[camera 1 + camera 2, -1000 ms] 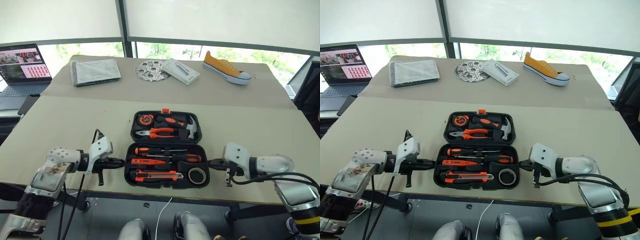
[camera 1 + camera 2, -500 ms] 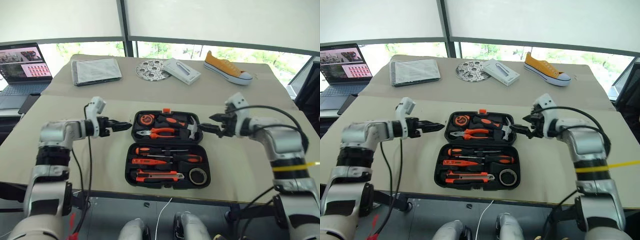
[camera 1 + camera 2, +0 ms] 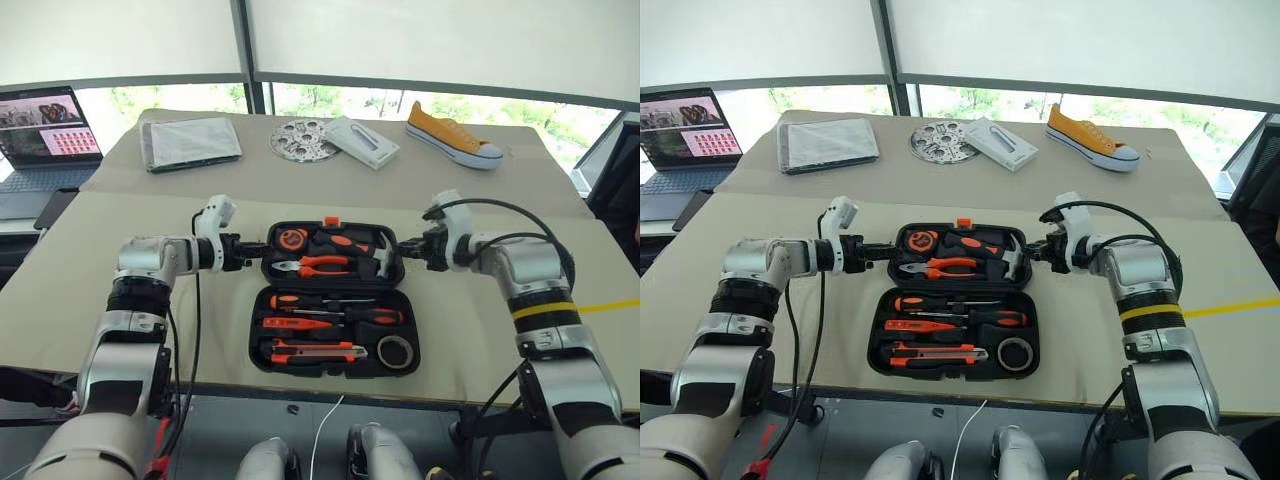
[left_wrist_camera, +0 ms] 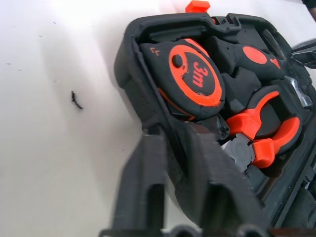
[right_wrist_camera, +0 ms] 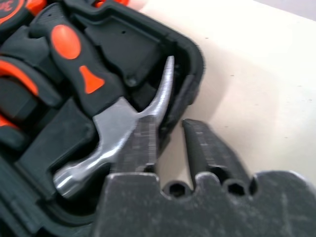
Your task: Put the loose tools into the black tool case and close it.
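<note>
A: Are the tools packed?

B: Yes. Both screwdrivers, the tester screwdriver, the utility knife and the tape roll sit in the near half of the black tool case, near the table's front edge.

A: And what's left?

B: Closing it. The left gripper pinches the far half's left rim, and the right gripper pinches its right rim, by the hammer.

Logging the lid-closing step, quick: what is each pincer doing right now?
Left pincer: shut on the left rim of the black tool case, far half.
Right pincer: shut on the case's right rim, far half.
</note>
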